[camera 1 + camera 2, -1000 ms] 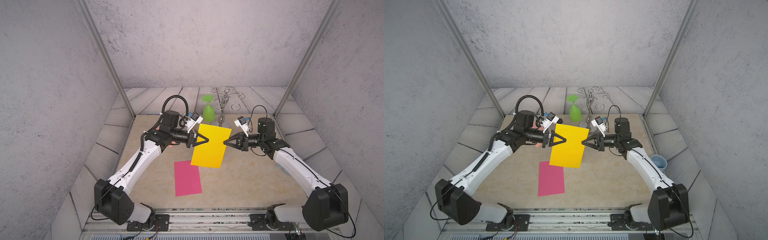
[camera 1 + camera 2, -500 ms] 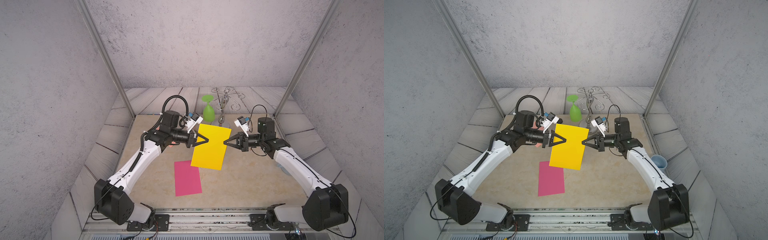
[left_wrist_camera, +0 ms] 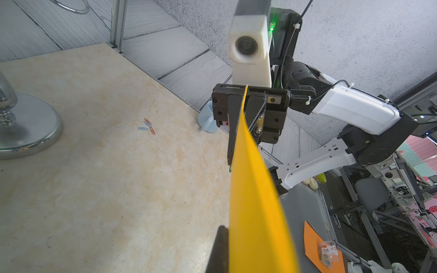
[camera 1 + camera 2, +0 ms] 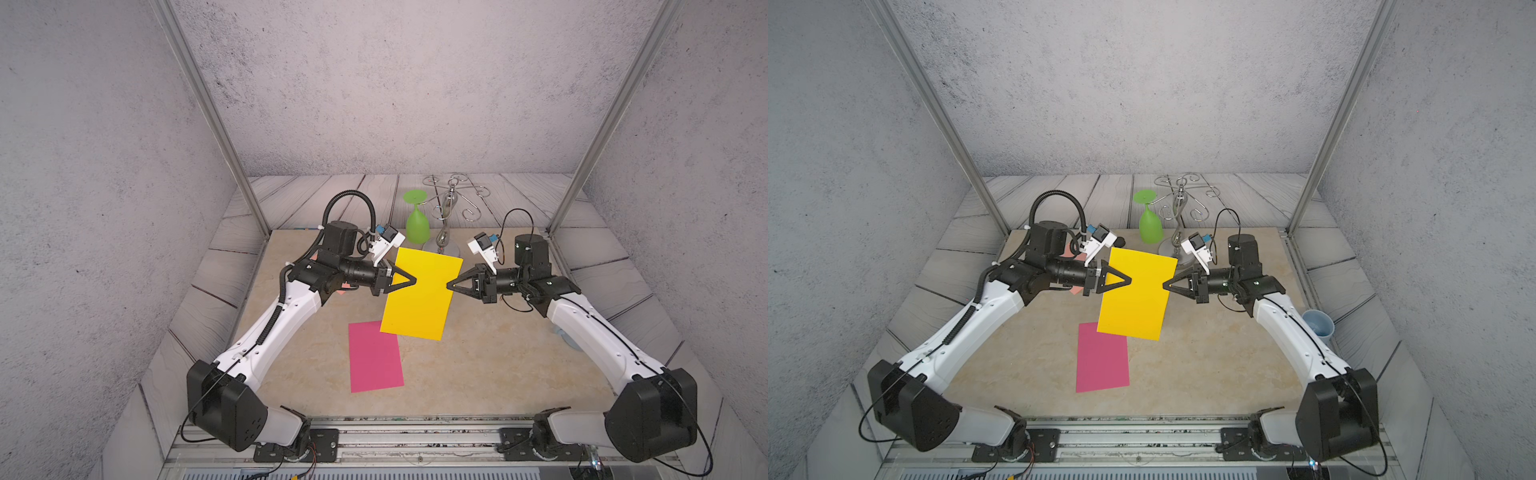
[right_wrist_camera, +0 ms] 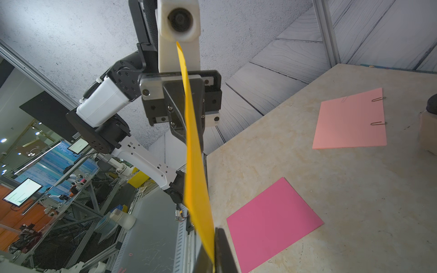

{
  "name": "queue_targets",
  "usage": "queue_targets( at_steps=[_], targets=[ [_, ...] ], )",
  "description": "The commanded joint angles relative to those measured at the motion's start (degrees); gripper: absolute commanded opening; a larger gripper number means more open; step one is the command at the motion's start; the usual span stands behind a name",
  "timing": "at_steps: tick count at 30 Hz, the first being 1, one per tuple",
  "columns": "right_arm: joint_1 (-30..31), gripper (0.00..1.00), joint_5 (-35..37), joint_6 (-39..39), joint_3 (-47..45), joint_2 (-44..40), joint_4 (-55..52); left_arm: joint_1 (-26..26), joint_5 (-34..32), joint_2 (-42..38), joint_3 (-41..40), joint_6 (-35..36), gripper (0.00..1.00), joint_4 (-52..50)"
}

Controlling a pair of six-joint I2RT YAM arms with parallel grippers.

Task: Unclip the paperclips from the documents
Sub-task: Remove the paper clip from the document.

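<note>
— How's the light there?
— Bright and even from overhead; I see only soft shadows on the tabletop (image 4: 478, 365). In both top views the frame posts (image 4: 208, 120) lean outward at the edges.
— Wrist feeds?
— Sharp far off; the yellow sheet (image 3: 255, 224) blurs near my lens.

Robotics lab, monitors (image 5: 22, 192), aluminium frames (image 5: 78, 212)

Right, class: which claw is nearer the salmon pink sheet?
Left. The left claw pinches the yellow sheet, with the salmon pink sheet on the table under its own arm; the right claw pinches the opposite edge, farther away.
</note>
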Motion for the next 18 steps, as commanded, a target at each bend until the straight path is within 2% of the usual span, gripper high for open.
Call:
queue_targets(
  at_steps=[1, 18],
  targets=[
    [-0.85, 0.06, 0.21, -1.12, 1.07, 0.72, -2.24, 1.76, 0.58, -2.11, 0.55, 1.29, 0.00, 0.10],
    [-1.14, 0.06, 0.32, -1.46, 1.11, 0.31, -2.61, 2.14, 0.80, -2.22, 0.63, 1.26, 0.00, -0.14]
  ],
)
